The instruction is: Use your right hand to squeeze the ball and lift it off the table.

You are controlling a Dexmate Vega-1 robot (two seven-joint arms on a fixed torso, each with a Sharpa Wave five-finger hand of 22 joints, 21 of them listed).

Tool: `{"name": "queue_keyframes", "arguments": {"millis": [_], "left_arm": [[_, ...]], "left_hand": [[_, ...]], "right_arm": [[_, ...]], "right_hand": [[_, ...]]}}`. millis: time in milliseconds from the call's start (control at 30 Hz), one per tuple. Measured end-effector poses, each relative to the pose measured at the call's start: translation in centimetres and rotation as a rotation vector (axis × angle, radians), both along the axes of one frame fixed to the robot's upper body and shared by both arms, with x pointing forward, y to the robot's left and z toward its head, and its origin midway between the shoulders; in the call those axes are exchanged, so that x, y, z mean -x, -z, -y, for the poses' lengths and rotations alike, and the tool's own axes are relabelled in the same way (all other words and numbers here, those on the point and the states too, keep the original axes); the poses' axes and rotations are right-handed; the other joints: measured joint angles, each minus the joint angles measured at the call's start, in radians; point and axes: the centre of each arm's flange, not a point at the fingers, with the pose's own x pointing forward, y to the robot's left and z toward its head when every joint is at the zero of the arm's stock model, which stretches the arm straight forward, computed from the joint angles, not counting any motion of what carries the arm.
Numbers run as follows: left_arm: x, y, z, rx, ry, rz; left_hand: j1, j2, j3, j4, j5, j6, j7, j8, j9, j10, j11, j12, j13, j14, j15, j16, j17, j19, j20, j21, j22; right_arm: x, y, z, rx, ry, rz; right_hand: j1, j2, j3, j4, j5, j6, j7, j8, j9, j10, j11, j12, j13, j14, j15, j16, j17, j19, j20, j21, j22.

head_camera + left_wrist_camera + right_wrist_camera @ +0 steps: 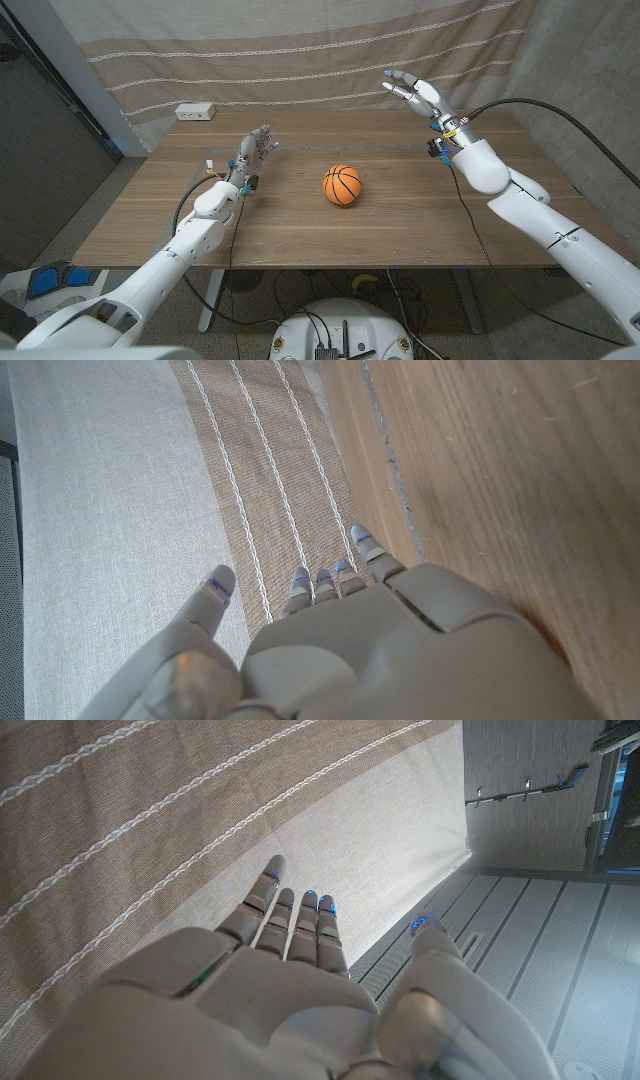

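Head view: brown wooden table (150,220), small orange basketball-patterned ball (342,185) sitting mid-table, untouched. Right hand (418,96) raised above the far right corner, fingers straight and apart, holding nothing, well apart from the ball. Left hand (254,152) near the left side, fingers extended, empty. Task not started: reach, squeeze and lift all remain.

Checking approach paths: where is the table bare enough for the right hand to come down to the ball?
Bare wood surrounds the ball: right of it under the raised right hand, and along the near edge. The left hand borders the left side; the power strip sits at the far-left corner.
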Motion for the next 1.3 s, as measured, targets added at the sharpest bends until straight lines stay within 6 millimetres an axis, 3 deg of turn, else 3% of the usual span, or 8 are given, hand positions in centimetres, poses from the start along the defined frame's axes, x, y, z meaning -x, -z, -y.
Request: {"name": "queue_keyframes", "arguments": {"millis": [1100,1300], "left_arm": [[0.3,0.2,0.2,-0.011,0.018,0.0],[0.4,0.2,0.1,-0.015,0.021,0.0]], "left_hand": [[0.0,0.0,0.0,0.0,0.0,0.0,0.0,0.0,0.0,0.0,0.0,0.005,0.0,0.0,0.0,0.0,0.0,0.004,0.004,-0.008,0.0],[0.0,0.0,0.0,0.0,0.0,0.0,0.0,0.0,0.0,0.0,0.0,0.005,0.0,0.0,0.0,0.0,0.0,0.004,0.004,-0.008,0.0]], "right_arm": [[0.8,1.3,-3.0,0.197,0.055,-0.053],[1.1,1.5,-3.6,0.232,0.072,-0.062]], "right_hand": [[0.0,0.0,0.001,-0.015,0.0,0.004,-0.004,0.0,0.0,0.007,-0.007,0.0,0.0,0.0,0.0,0.0,-0.012,0.007,0.008,-0.018,0.0],[0.012,-0.012,0.0,-0.025,0.0,0.0,-0.007,0.0,0.0,-0.002,-0.016,0.0,0.0,0.007,0.007,0.0,-0.017,0.012,0.029,-0.022,0.0]]}}
